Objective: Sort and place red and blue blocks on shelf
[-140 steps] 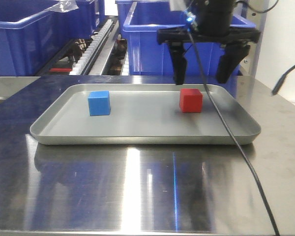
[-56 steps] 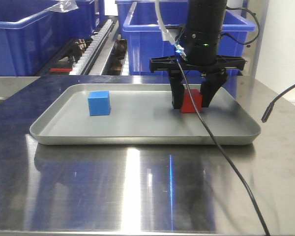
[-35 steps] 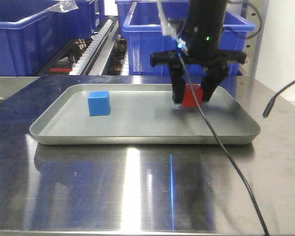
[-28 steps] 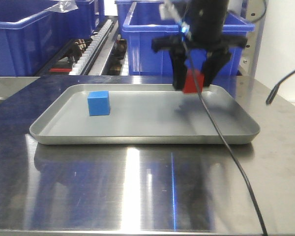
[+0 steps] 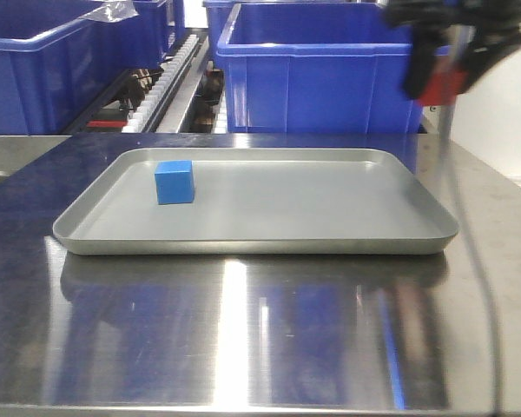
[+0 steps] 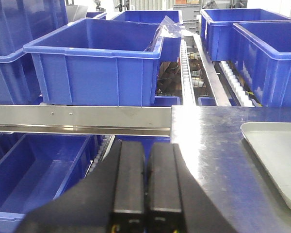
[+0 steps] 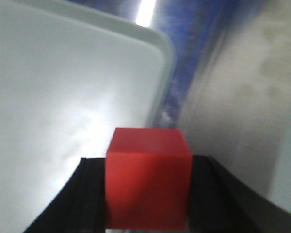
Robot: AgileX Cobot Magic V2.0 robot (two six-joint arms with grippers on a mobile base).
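My right gripper (image 5: 447,78) is shut on the red block (image 5: 443,87) and holds it high at the top right, above the table beyond the grey tray's right end. In the right wrist view the red block (image 7: 148,177) sits between the black fingers (image 7: 89,194). The blue block (image 5: 174,182) sits in the left part of the tray (image 5: 243,239). My left gripper (image 6: 145,184) is shut and empty, left of the table, facing the shelf's front rail (image 6: 77,119).
Large blue bins (image 5: 317,69) stand on the shelf behind the tray, with a roller track (image 5: 169,74) between them. More blue bins (image 6: 94,65) fill the shelf in the left wrist view. The tray's corner (image 6: 274,155) shows at the right there.
My right gripper closed on the red block in the tray, lifted it, and carried it up and to the right. The blue block has not moved.
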